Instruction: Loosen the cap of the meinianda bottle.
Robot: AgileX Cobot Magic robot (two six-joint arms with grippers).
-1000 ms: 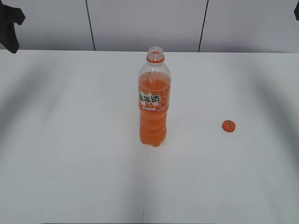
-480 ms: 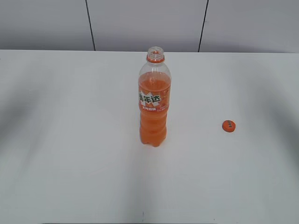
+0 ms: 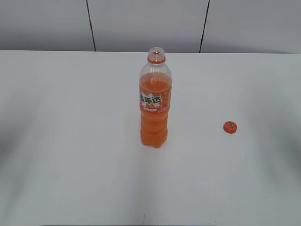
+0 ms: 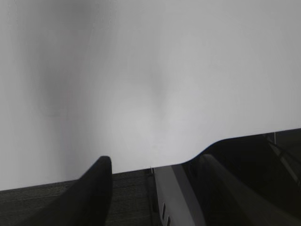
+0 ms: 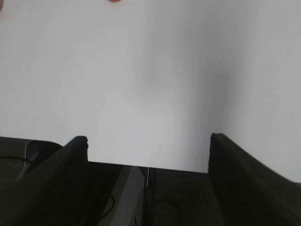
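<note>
Your left gripper stands half spread and holds nothing; your right gripper is spread wide, also holding nothing. Both hang over the near edge of the table, far from the meinianda bottle. A second ago a dark arm showed far left of the bottle; now it is gone. The cap lies well right of the bottle, whose neck is bare, so I judge the task finished. Only the exterior view shows the whole bottle; the wrist views show the jaws.

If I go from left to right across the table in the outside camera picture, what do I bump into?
Meinianda bottle, standing with no cap on → cap, lying alone on the table.
</note>
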